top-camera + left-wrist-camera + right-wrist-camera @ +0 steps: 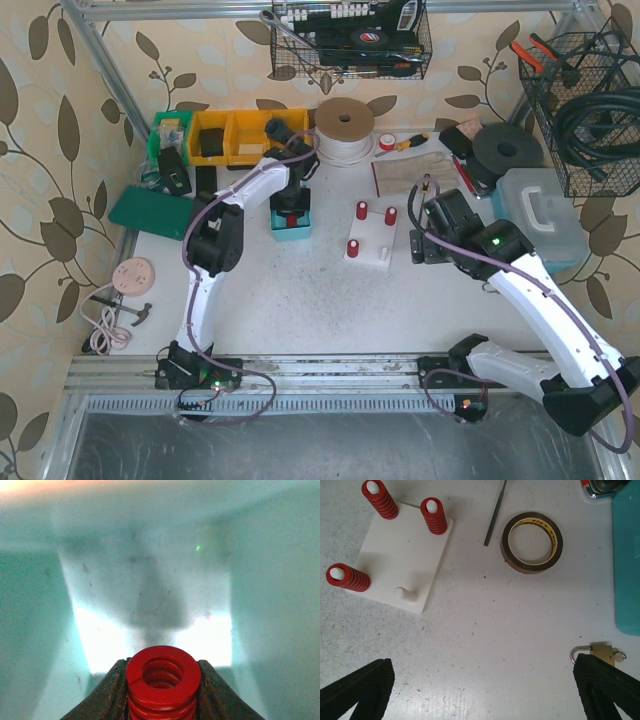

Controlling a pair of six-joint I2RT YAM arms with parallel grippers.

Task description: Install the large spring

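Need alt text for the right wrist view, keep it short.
A white peg board on the table has red springs on three of its four pegs; the fourth peg is bare. The open claw hovers over the table, with a tape roll and a padlock to the right.

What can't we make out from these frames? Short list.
- Top view: the left hand is down in the teal bin; its own wrist covers the grip.
- Left wrist view: the red spring runs off the bottom edge, so its length is unseen. The bin's inside is blurred.
- Right wrist view: the padlock sits partly behind a finger of the right hand.
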